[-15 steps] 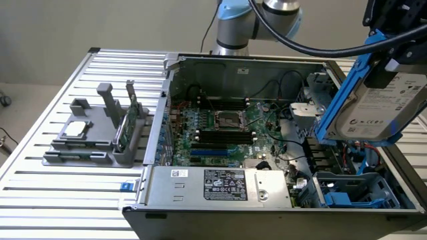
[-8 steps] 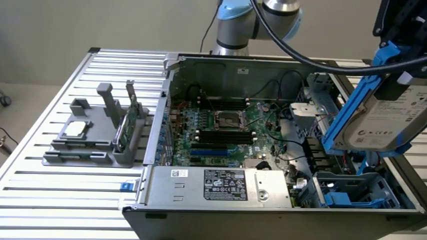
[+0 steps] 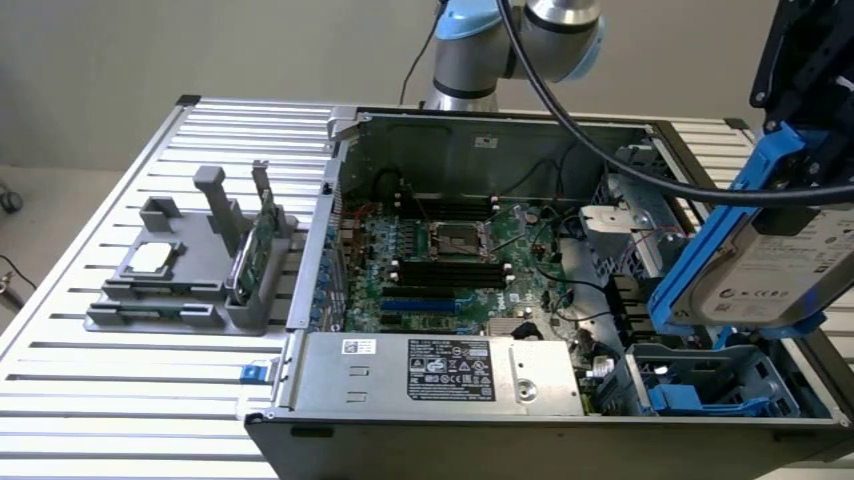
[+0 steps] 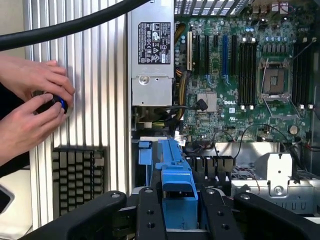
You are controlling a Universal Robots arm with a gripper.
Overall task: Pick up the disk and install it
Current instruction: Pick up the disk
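The disk (image 3: 781, 260) is off the table and in the air, tilted on edge at the exterior view's right, above the near corner of the open computer case (image 3: 467, 125). The gripper (image 3: 805, 150) has its jaws clamped on the disk's blue frame, which sits between the fingers in the wrist view. So the pick-up is done, but the install is not: the disk hangs clear above the drive bay (image 3: 694, 385) with its blue bracket and touches nothing in the case. Beyond it lie the motherboard (image 3: 441, 260) and the power supply (image 3: 441, 370). Off the case, a person's hands (image 4: 30, 100) hold a small dark object over the slatted table (image 3: 134, 400), beside a keyboard (image 4: 77, 175)
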